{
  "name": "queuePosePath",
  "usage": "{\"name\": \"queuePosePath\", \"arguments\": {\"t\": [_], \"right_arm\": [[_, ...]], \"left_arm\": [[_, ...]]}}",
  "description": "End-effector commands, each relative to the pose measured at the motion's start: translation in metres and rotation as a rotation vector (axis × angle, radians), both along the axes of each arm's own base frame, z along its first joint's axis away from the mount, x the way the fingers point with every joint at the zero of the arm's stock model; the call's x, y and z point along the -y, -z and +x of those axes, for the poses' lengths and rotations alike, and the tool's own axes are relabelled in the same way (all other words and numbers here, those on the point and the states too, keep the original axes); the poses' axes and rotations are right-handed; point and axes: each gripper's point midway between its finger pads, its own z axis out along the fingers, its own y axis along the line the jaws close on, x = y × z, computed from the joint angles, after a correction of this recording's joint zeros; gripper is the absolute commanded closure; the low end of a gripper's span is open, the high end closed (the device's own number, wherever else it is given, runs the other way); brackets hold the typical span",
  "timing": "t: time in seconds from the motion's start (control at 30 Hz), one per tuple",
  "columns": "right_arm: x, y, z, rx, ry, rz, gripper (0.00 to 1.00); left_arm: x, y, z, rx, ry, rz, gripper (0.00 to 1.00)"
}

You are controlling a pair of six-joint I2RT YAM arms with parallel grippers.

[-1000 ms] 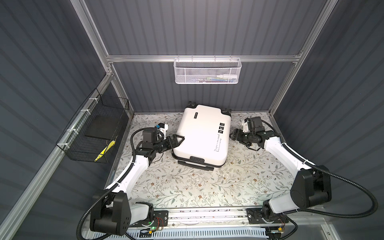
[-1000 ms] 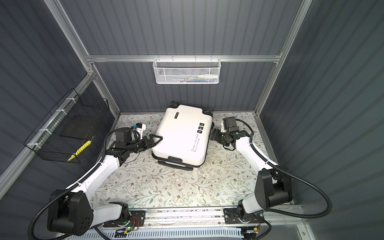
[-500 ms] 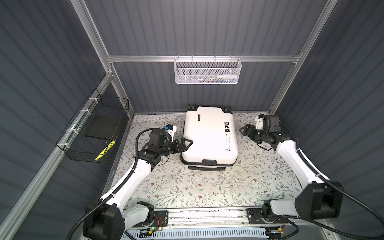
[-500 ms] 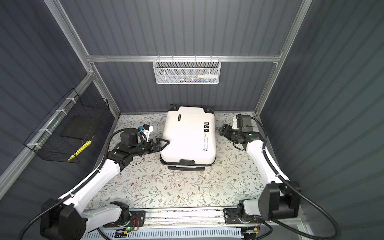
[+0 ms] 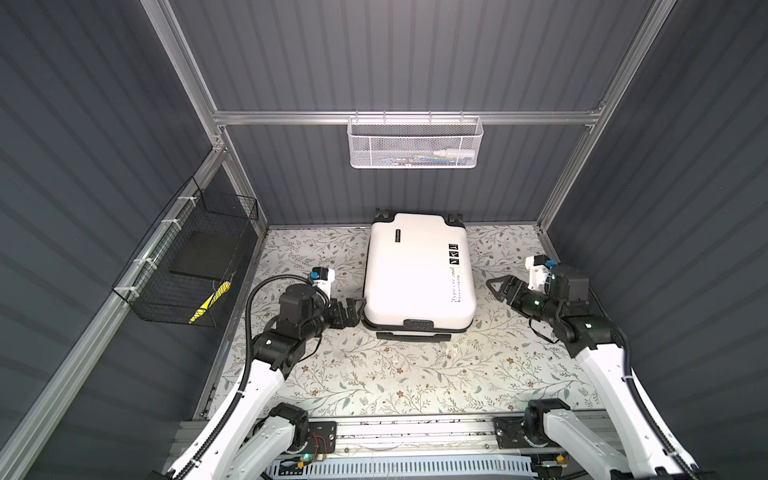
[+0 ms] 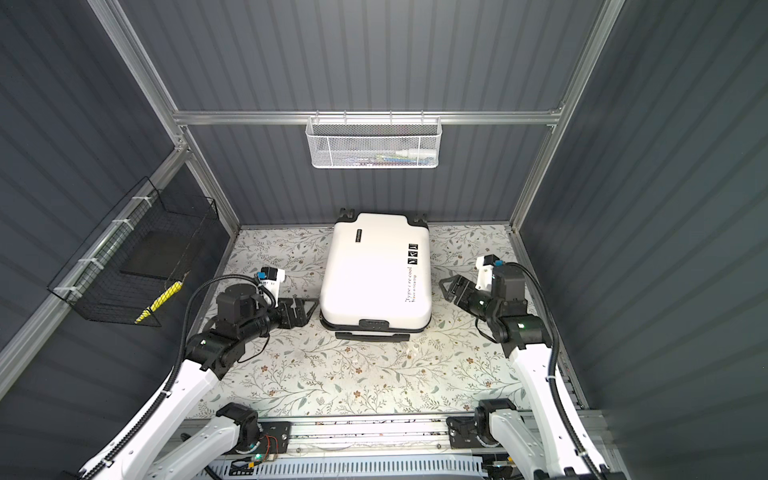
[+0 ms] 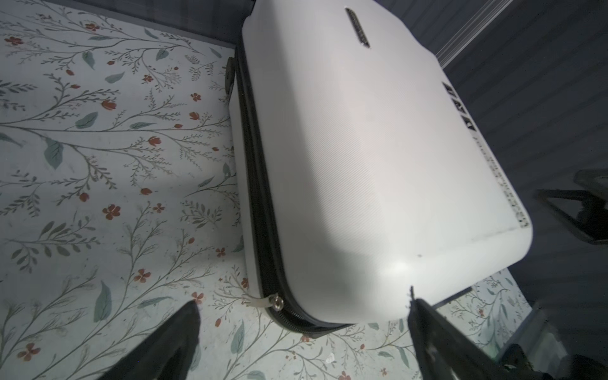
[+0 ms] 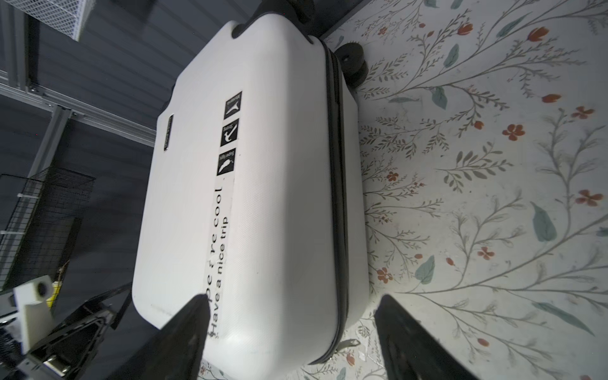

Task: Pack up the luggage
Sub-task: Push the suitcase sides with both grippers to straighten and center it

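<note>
1. The luggage lies flat and zipped shut on the flowered bench. It sits midway along the far edge, with its wheels toward the back wall and its black handle facing the near edge.
2. The left arm rises from the near-left corner of the bench and bends at the elbow. Its forearm slopes down toward the case's left side.
3. The left gripper has its jaws spread wide at the luggage's near-left corner. In the left wrist view that corner and its zip pull sit between the two dark fingers. Whether a finger touches the shell cannot be told.
4. The right arm comes up from the near-right corner, hugs the right edge of the bench and folds back at the wrist, so the tool points across at the case's right side.
5. The right gripper is open and holds nothing. It stands clear of the shell, with bare bench between them in both top views. The right wrist view looks along the lettered face.
6. A white mesh basket hangs on the back rail, and a black wire basket hangs on the left wall.
</note>
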Motion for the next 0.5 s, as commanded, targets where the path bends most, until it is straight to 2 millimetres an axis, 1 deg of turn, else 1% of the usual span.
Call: {"name": "queuePosePath", "arguments": {"t": [0.0,0.13,0.2,0.33,0.43,0.47], "right_arm": [[-0.01,-0.003,-0.016,0.004,-0.039,0.055,0.19],[-0.015,-0.007,-0.026,0.02,-0.058,0.073,0.18],[-0.019,-0.009,-0.028,0.028,-0.071,0.085,0.18],[-0.024,-0.007,-0.029,0.034,-0.09,0.095,0.18],[-0.027,-0.005,-0.028,0.037,-0.098,0.107,0.18],[-0.028,-0.005,-0.027,0.038,-0.101,0.111,0.18]], "left_arm": [[-0.005,0.011,0.004,0.065,-0.011,0.04,0.0],[-0.003,0.031,0.007,0.059,0.003,0.056,0.03],[-0.003,0.041,0.007,0.058,0.008,0.061,0.06],[-0.003,0.052,0.004,0.101,0.027,0.074,0.16],[-0.003,0.057,0.005,0.129,0.038,0.087,0.28],[-0.002,0.059,0.005,0.129,0.044,0.088,0.3]]}}
